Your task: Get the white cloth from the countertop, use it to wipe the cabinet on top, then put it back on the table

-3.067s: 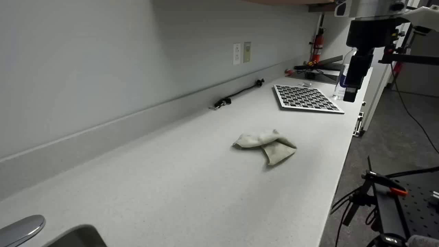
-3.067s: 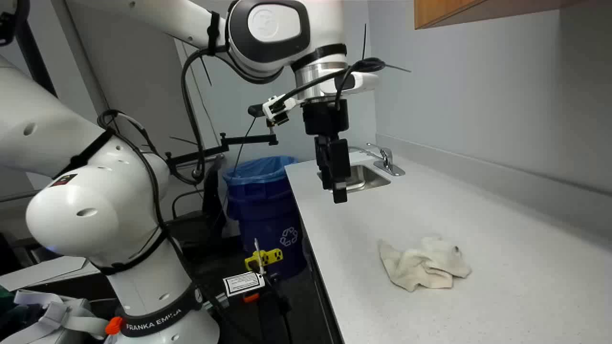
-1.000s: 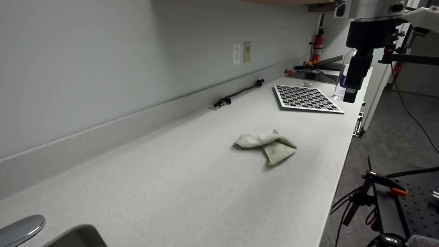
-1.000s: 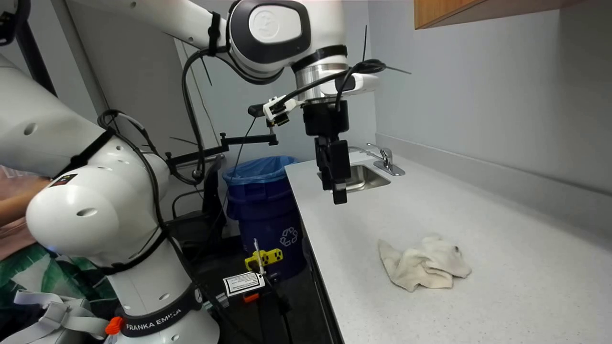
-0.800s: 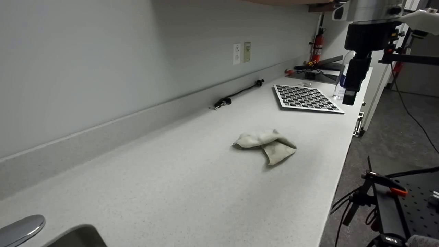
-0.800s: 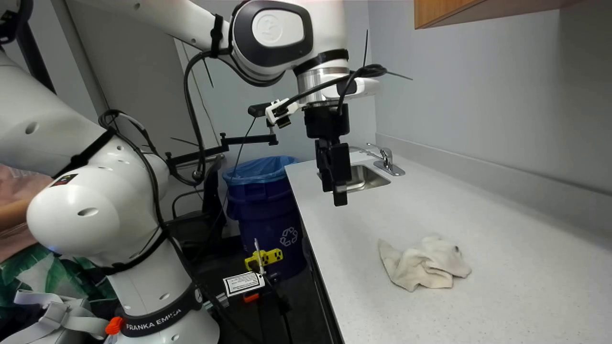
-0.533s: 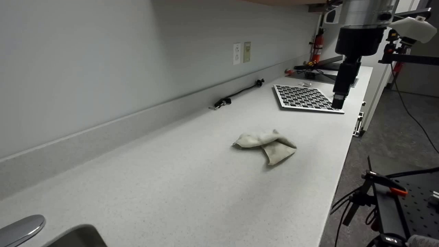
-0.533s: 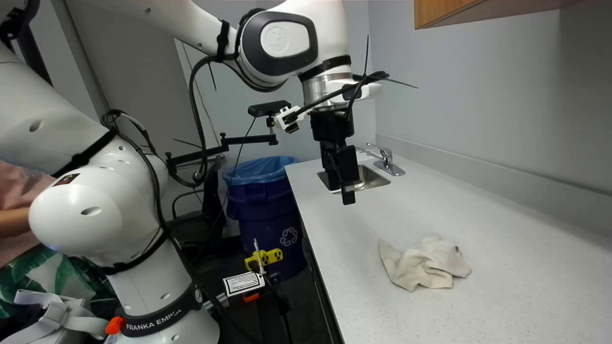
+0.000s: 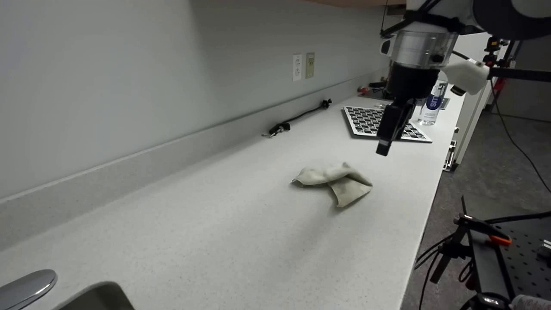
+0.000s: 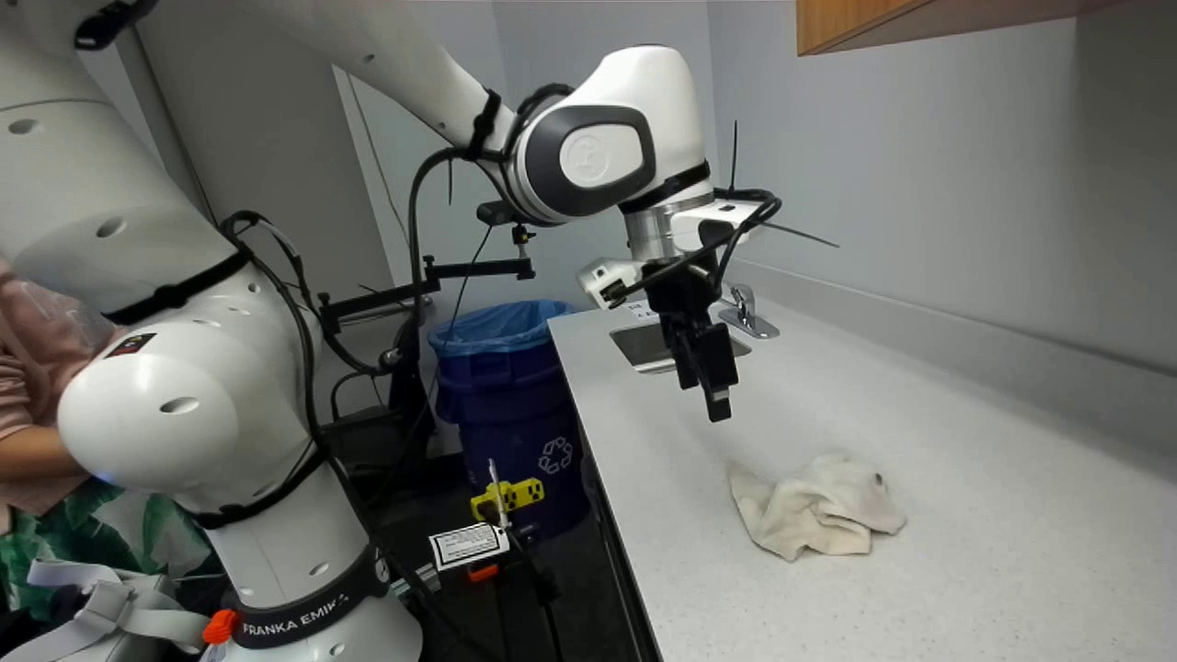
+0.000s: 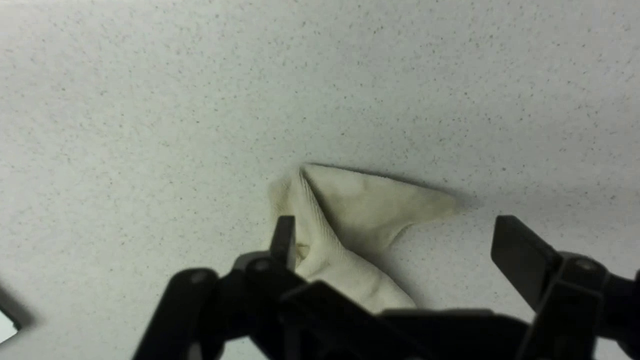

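Note:
The white cloth (image 9: 333, 183) lies crumpled on the off-white countertop (image 9: 215, 241), which is also the table. In an exterior view, my gripper (image 10: 704, 397) hangs above the counter, tilted, its tips higher than the cloth (image 10: 814, 515) and off to the sink side of it in that picture. From the wrist, the jaws of the gripper (image 11: 392, 235) stand wide apart with nothing held. Part of the cloth (image 11: 345, 265) shows below and between them; its lower part is hidden behind the gripper body. The cabinet (image 10: 864, 23) shows only its wooden lower edge, high on the wall.
A checkered board (image 9: 366, 120) lies behind the gripper, with a water bottle (image 9: 432, 105) beside it. A black cable (image 9: 301, 116) runs along the backsplash. The sink (image 10: 644, 345) and faucet (image 10: 749, 317) are at the counter's far end. A person (image 10: 37, 386) is behind the arm.
After holding still, the arm has swung over the counter, lower and closer to the cloth, and the gripper has tilted. The cloth has not moved. A person has come into view behind the arm.

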Robot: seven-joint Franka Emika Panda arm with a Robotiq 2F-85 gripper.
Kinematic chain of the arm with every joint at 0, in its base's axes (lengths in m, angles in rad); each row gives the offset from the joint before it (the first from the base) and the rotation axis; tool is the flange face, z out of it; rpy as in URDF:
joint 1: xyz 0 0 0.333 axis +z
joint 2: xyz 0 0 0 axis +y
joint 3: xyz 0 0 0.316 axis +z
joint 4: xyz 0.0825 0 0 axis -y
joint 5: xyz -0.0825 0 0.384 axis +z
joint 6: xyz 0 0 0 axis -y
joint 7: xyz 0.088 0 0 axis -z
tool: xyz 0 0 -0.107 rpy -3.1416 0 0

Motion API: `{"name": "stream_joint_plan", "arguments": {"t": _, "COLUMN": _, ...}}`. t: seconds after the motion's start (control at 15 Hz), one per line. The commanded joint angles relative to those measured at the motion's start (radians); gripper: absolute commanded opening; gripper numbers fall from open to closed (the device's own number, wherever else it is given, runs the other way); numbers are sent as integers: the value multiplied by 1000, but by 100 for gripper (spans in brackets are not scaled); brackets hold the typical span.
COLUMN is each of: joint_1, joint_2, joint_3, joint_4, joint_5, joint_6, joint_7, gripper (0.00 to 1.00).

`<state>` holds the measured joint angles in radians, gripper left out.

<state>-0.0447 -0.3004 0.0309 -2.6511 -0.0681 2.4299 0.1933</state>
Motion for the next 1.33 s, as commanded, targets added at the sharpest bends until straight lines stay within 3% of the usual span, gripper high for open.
{"name": "stream_joint_plan", "arguments": {"t": 0.0, "joint_1": -9, "joint_2": 159, "joint_3": 0, "joint_4": 70, "joint_5": 13, "joint_6": 77, "joint_7": 54, "gripper": 100}}
{"name": "stream_joint_plan", "arguments": {"t": 0.07, "joint_1": -1, "joint_2": 74, "joint_3": -2, "joint_4": 20, "joint_5": 0, "joint_6": 45, "joint_7": 28, "gripper": 100}}
{"name": "stream_joint_plan", "arguments": {"t": 0.6, "joint_1": 1, "joint_2": 107, "joint_3": -6, "joint_4": 33, "joint_5": 9, "joint_6": 47, "joint_7": 28, "gripper": 100}}
{"name": "stream_joint_plan", "arguments": {"t": 0.8, "joint_1": -6, "joint_2": 189, "joint_3": -13, "joint_4": 61, "joint_5": 32, "joint_6": 64, "joint_7": 75, "gripper": 100}}
{"name": "stream_joint_plan", "arguments": {"t": 1.27, "joint_1": 6, "joint_2": 395, "joint_3": -29, "joint_4": 174, "joint_5": 136, "joint_6": 126, "joint_7": 323, "gripper": 100}}
